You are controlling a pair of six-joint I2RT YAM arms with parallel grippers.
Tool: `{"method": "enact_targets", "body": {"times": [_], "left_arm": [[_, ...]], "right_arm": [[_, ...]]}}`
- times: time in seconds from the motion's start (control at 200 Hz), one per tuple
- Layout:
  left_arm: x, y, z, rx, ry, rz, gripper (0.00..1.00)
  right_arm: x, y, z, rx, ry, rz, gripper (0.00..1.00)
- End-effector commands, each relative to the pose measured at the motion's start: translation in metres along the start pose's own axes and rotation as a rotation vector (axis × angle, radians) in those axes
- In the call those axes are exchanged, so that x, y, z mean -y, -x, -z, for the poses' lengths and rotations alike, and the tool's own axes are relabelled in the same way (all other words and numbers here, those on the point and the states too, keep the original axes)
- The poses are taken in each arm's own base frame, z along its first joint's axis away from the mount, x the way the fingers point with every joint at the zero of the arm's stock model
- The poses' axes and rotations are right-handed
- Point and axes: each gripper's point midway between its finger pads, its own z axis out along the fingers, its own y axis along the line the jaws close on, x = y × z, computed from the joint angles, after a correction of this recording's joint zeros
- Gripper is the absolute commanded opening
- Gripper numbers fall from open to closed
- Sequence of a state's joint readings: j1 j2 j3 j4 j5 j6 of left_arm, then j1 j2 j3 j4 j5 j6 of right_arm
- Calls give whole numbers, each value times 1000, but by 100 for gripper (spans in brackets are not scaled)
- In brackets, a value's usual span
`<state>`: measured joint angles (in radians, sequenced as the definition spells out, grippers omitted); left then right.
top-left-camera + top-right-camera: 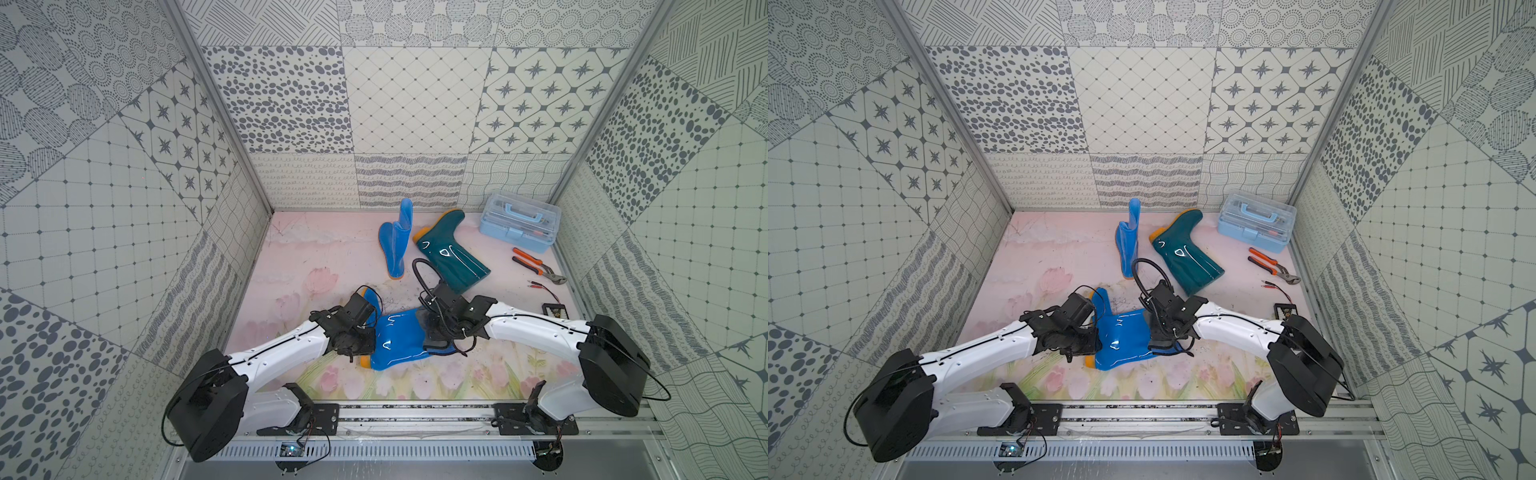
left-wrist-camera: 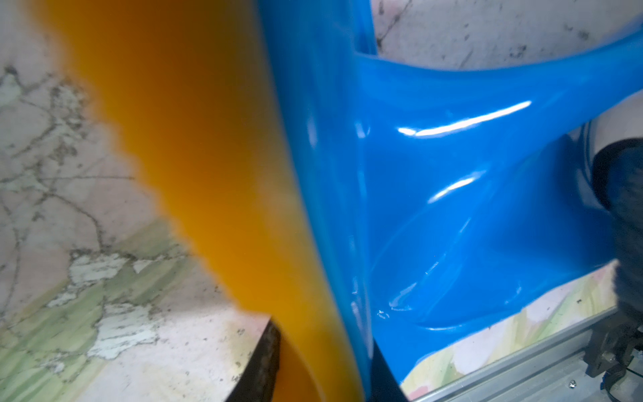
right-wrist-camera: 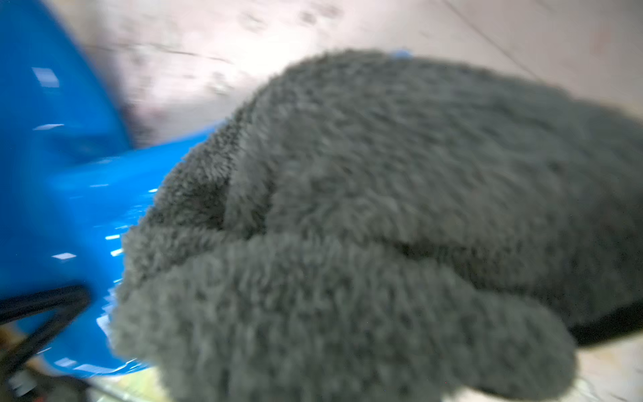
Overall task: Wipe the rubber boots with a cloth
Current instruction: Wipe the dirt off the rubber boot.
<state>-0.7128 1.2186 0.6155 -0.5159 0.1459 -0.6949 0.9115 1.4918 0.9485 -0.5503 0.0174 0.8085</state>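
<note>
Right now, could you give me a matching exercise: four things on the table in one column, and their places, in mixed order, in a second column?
Things:
1. dark teal boot
2. grey cloth
3. orange-handled pliers
4. light blue toolbox

Places:
A. far right corner
B. on the near blue boot
C. lying on its side beside the far blue boot
D. near the right wall, in front of the toolbox

Pairs: 1-C, 2-B, 3-D, 4-A
</note>
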Motion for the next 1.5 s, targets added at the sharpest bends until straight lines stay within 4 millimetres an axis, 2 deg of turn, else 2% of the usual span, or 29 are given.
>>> {"method": "enact_targets", "body": {"times": [0.0, 0.065, 0.125, 0.25, 0.33, 0.405, 0.51, 0.595, 0.67, 0.795, 0.865, 0.97, 1.095, 1.17, 1.25, 1.495], "left_arm": [[13, -9, 2, -50, -62, -49, 0], [11, -10, 3, -49, -56, -45, 0], [9, -11, 4, -45, -54, -39, 0], [8, -11, 4, -36, -57, -24, 0], [7, -12, 4, -39, -51, -16, 0], [5, -14, 4, -44, -46, -14, 0], [4, -14, 4, -44, -40, -13, 0], [4, -15, 4, -50, -35, -17, 0], [3, -15, 3, -54, -29, -20, 0], [0, -16, 4, -53, -19, -21, 0], [-3, -18, 6, -56, -4, -29, 0], [-11, -18, 14, -52, 38, -50, 0], [-27, -16, 32, -25, 139, -80, 0], [-27, -11, 39, 5, 146, -88, 0], [-41, -4, 50, 19, 254, -90, 0], [-60, -2, 50, -6, 388, -75, 0]], "right_arm": [[-60, 24, 14, 87, 177, 18, 0], [-81, 19, 6, 69, 226, 39, 0], [-92, 6, -15, 10, 244, 52, 0], [-88, -37, -72, -157, 199, 48, 0], [-68, -66, -101, -276, 112, 42, 0], [-28, -88, -115, -354, -69, 81, 0], [38, -103, -109, -398, -342, 161, 0], [83, -101, -92, -398, -552, 238, 0], [116, -101, -80, -419, -695, 281, 0], [159, -121, -67, -506, -832, 291, 0], [165, -137, -67, -534, -802, 231, 0], [169, -143, -63, -526, -780, 165, 0], [173, -146, -62, -510, -741, 89, 0], [176, -145, -62, -501, -740, 64, 0], [179, -144, -63, -493, -756, 59, 0], [185, -142, -64, -457, -810, 29, 0]]}}
